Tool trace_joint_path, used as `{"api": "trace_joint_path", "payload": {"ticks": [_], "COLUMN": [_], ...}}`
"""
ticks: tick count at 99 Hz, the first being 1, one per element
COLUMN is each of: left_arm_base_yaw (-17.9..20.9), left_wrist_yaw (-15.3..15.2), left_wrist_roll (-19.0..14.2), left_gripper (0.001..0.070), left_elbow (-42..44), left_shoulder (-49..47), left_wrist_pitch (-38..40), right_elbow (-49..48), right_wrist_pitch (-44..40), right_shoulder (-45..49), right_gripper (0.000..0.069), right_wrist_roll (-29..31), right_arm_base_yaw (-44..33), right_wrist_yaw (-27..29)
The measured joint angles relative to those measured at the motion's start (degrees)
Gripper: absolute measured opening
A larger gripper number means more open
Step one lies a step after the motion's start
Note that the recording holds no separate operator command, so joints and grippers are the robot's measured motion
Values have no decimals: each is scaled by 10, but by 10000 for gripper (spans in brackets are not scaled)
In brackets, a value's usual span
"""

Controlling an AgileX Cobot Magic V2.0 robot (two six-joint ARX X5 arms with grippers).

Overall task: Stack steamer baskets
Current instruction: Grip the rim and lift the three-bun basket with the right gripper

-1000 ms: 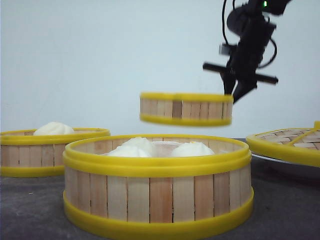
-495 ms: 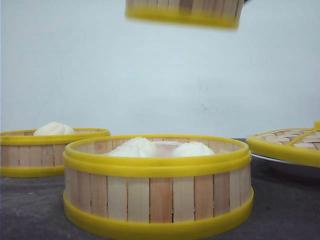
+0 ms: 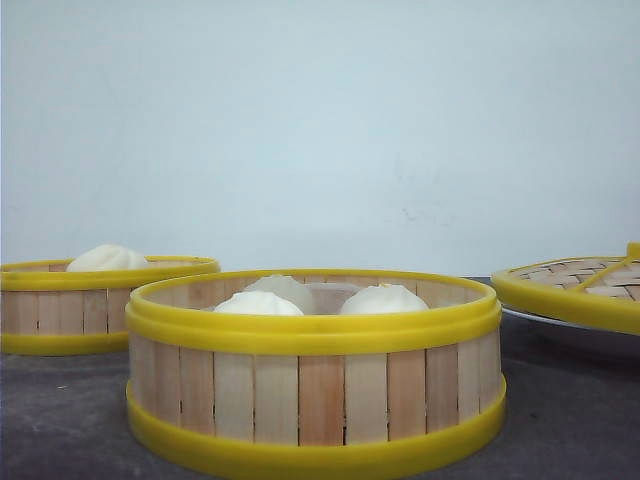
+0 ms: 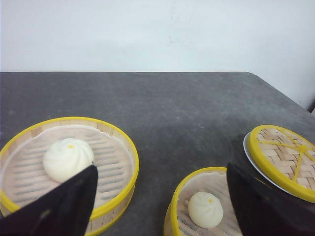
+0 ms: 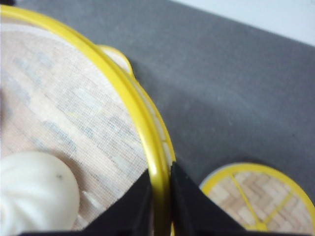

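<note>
Front view: centre basket (image 3: 315, 375) fills the lower middle of the frame and sits on the dark tabletop (image 3: 60, 420). It holds white buns (image 3: 382, 299); at least two are clear, with a third partly hidden behind. Left basket (image 3: 100, 305) is at the left edge, further back, with one bun (image 3: 107, 258) showing above its rim. The woven lid (image 3: 575, 285) sits at the right edge on a white plate (image 3: 570, 335). No arm shows in this view.

Left wrist view: left pincer (image 4: 160, 196) is spread wide, its dark fingers (image 4: 64, 201) at the lower left and lower right of the frame, gripping nothing. The left basket (image 4: 120, 147) is at lower left with its single bun (image 4: 66, 158). The centre basket (image 4: 182, 189) is at bottom centre, one bun (image 4: 205, 210) visible. The lid (image 4: 283, 157) is at right on the plate (image 4: 248, 152).

Right wrist view: right pincer (image 5: 160, 196) is clamped on the yellow rim of the third basket (image 5: 64, 113), which fills the left half of the frame. One finger is on each side of the wall, at bottom centre. A bun (image 5: 34, 189) lies inside at lower left. Another yellow rim peeks out from beneath its edge; cannot tell which basket it belongs to. The lid (image 5: 256, 199) is at lower right, on the white plate.
</note>
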Motion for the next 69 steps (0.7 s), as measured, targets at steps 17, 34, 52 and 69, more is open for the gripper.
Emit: {"api": "trace_joint_path", "payload": {"ticks": [17,34,52,69], "left_arm_base_yaw": [0,0,0,0], "left_wrist_yaw": [0,0,0,0], "left_wrist_roll": [0,0,0,0], "left_gripper": [509,509,509,509], "left_elbow": [0,0,0,0], "left_shoulder": [0,0,0,0], "left_wrist_pitch": [0,0,-1,-3], "right_elbow": [-32,-117,-239,-350], "right_wrist_pitch": [11,52,141,230], "right_shoulder": [3,3,3,5], "right_gripper": [32,31,31,31], "right_wrist_roll": [-2,-2,-1,5], "right_arm_base_yaw": [20,40,55,61], "right_wrist_yaw": [22,20,22,22]}}
